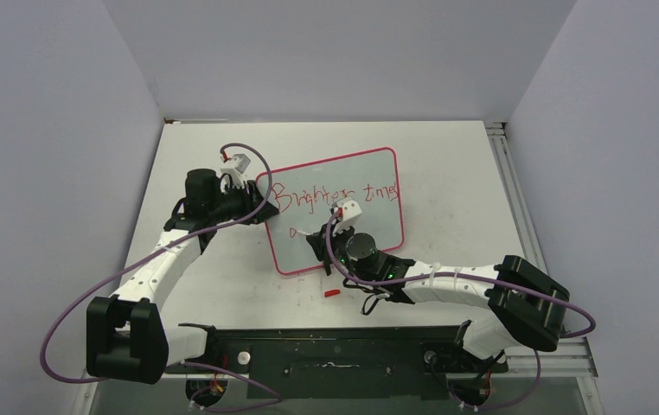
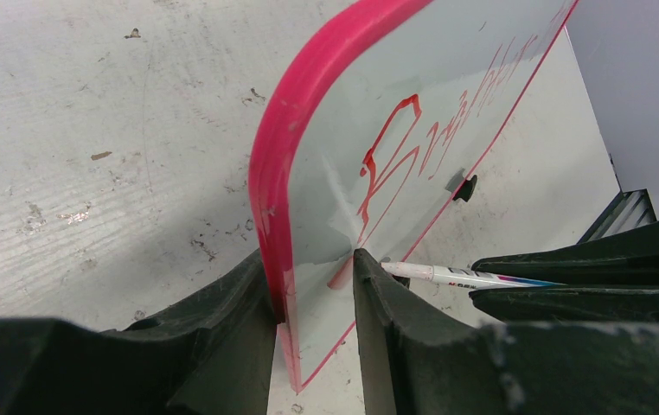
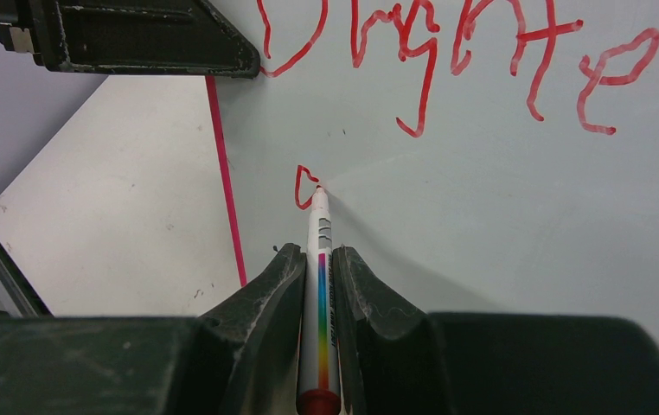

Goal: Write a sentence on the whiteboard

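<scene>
The whiteboard [image 1: 380, 229] is held up at a slant, pink-red frame, tilted a little. The sentence [image 1: 335, 194] reads "Brighter times" in red on its top line; it also shows in the left wrist view [image 2: 395, 156] and the right wrist view [image 3: 473, 52]. A small red stroke [image 3: 303, 186] starts a second line. My left gripper [image 1: 261, 207] is shut on the whiteboard's left edge [image 2: 274, 173]. My right gripper [image 1: 319, 240] is shut on a white marker [image 3: 319, 285] with a rainbow stripe. The marker's tip touches the board at that stroke. The marker also shows in the left wrist view [image 2: 456, 277].
A small red marker cap [image 1: 333, 294] lies on the table just in front of the board. A metal rail [image 1: 516, 199] runs along the table's right edge. Grey walls close the back and both sides. My left gripper's finger [image 3: 136, 39] shows at the board's left edge.
</scene>
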Action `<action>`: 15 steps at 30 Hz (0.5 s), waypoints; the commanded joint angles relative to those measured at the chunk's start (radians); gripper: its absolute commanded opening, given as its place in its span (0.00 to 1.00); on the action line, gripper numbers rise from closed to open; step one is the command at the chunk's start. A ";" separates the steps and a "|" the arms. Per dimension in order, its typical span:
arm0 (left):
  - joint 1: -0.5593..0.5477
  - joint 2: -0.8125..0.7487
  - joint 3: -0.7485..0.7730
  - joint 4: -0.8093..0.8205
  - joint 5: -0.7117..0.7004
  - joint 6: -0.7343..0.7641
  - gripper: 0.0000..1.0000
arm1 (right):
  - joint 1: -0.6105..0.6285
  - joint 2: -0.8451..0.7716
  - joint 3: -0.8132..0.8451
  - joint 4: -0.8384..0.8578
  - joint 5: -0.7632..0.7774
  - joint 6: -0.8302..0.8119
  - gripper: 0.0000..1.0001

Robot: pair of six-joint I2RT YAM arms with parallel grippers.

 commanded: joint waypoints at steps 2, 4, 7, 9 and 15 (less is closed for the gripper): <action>0.003 -0.017 0.040 0.034 0.045 -0.006 0.34 | -0.003 -0.026 -0.010 0.023 0.021 0.004 0.05; 0.002 -0.017 0.040 0.034 0.046 -0.007 0.34 | -0.001 -0.027 -0.021 0.017 0.016 0.012 0.05; 0.003 -0.020 0.039 0.034 0.045 -0.007 0.34 | 0.002 -0.031 -0.034 0.012 0.019 0.019 0.05; 0.002 -0.020 0.039 0.035 0.045 -0.008 0.34 | 0.003 -0.032 -0.038 0.008 0.018 0.023 0.05; 0.002 -0.019 0.039 0.034 0.044 -0.007 0.34 | 0.009 -0.035 -0.046 0.003 0.029 0.031 0.05</action>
